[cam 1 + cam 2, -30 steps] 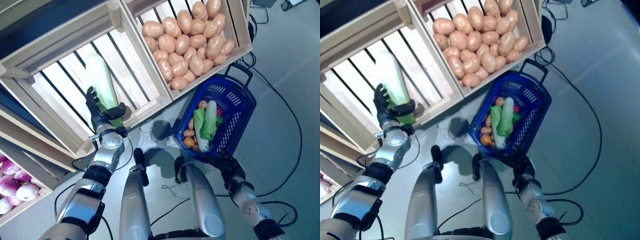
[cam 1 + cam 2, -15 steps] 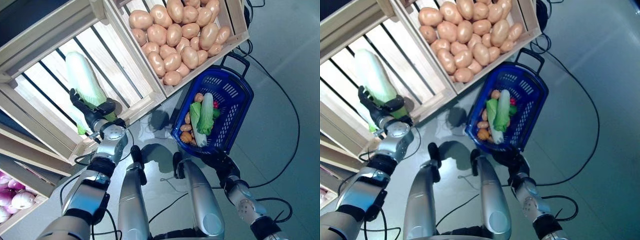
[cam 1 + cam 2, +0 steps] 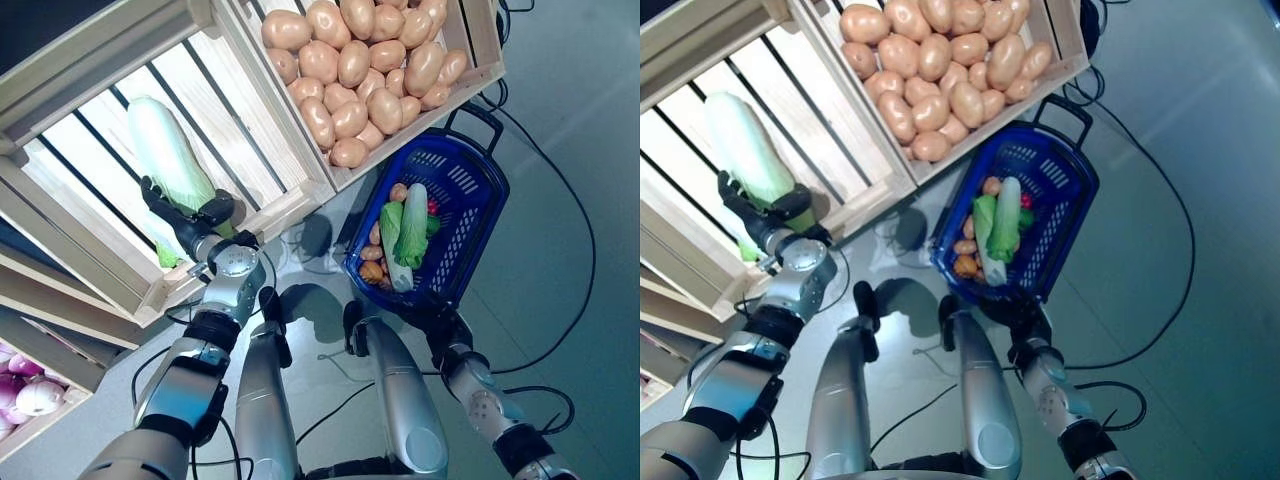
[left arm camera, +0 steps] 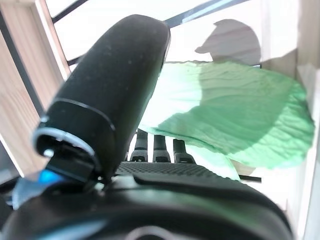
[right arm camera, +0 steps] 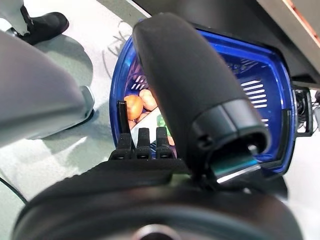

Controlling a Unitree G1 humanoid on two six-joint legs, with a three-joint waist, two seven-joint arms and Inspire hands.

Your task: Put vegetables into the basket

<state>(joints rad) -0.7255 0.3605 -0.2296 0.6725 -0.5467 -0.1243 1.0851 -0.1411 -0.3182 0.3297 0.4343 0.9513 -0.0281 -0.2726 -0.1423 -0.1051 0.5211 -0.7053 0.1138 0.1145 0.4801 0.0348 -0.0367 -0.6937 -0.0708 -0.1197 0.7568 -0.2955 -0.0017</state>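
Note:
A long pale-green napa cabbage (image 3: 165, 160) lies in the slatted wooden crate (image 3: 90, 150). My left hand (image 3: 185, 225) is open at its leafy near end, and the left wrist view shows the green leaf (image 4: 235, 120) past the thumb. The blue plastic basket (image 3: 490, 200) sits to the right. It holds another cabbage (image 3: 410, 225) and a few potatoes (image 3: 375, 270). My right hand (image 3: 440, 325) is open at the basket's near edge; in the right wrist view its fingers (image 5: 145, 142) show at the blue rim (image 5: 270, 80).
A second wooden crate (image 3: 480, 60) heaped with potatoes (image 3: 360, 70) stands behind the basket. Purple onions (image 3: 20, 395) show in a lower bin at the far left. The basket's far handle (image 3: 480, 115) sticks up near the potato crate's corner.
The whole picture has shifted, so the camera moved. The left hand stays open at the cabbage, which now leans a little more to the left. The right hand stays at the basket.

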